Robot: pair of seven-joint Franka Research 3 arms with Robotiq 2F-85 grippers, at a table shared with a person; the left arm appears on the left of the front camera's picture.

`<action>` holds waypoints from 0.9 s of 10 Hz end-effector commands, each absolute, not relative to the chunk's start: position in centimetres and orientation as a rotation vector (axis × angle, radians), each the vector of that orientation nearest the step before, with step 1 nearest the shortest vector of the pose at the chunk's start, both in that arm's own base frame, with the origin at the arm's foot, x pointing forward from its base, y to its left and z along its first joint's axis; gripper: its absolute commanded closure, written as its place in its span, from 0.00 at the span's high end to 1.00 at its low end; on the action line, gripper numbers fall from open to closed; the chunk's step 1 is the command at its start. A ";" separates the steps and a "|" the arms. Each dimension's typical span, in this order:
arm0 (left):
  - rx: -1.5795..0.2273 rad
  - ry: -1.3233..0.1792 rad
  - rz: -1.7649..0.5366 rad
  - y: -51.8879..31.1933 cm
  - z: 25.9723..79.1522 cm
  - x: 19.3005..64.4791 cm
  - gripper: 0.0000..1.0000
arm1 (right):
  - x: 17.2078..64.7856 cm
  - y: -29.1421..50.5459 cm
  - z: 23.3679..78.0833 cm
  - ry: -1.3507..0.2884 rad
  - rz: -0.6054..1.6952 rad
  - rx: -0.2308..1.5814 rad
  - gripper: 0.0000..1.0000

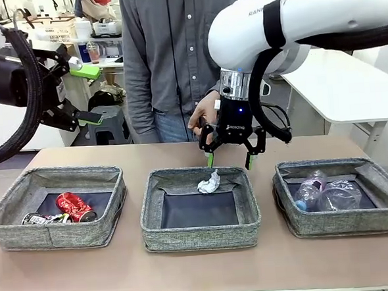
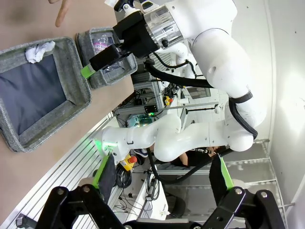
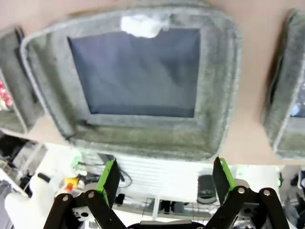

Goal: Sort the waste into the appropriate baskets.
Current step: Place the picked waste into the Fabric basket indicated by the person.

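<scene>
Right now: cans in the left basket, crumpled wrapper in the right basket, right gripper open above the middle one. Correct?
One error: the crumpled wrapper lies in the middle basket, at its far rim, as the front view shows. The right basket holds clear plastic. Cans in the left basket and the open right gripper are right.

Front view: faces across the desk [image 1: 188, 264] from the robot's edge. Right wrist: looks down, close above the middle basket [image 3: 143, 133]. Left wrist: rolled sideways, farther off, sharing that basket [image 2: 71, 95]

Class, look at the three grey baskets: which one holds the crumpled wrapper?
The middle basket: the crumpled wrapper lies at its far rim. The left one holds cans, the right one clear plastic.
</scene>
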State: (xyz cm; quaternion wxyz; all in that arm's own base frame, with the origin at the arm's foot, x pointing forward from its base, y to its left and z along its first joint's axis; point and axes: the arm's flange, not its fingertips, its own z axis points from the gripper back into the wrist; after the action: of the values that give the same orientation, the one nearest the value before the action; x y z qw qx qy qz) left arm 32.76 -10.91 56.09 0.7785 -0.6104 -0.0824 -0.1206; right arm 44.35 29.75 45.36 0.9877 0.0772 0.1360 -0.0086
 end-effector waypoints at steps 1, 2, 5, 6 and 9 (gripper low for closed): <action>-1.332 -0.191 -0.283 -11.0 56.1 32.7 1.00 | 44.4 28.5 46.6 0.316 0.040 0.282 1.00; -1.332 -0.191 -0.283 -11.0 56.1 32.7 1.00 | 43.9 27.1 47.9 0.311 0.093 0.424 1.00; -1.332 -0.191 -0.283 -11.0 56.1 32.7 1.00 | 39.6 19.4 53.7 0.143 0.237 0.883 1.00; -1.332 -0.191 -0.283 -11.0 56.1 32.7 1.00 | 38.3 17.7 54.6 0.103 0.239 0.949 1.00; -1.332 -0.191 -0.283 -11.0 56.1 32.7 1.00 | 35.2 13.4 55.0 0.046 0.258 1.146 1.00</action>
State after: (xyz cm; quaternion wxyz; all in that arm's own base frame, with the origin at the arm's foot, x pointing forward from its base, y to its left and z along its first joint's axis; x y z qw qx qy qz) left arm 32.75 -10.93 56.12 0.7787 -0.6100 -0.0827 -0.1209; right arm 35.75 14.14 56.51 0.8457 0.5185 0.0284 0.1232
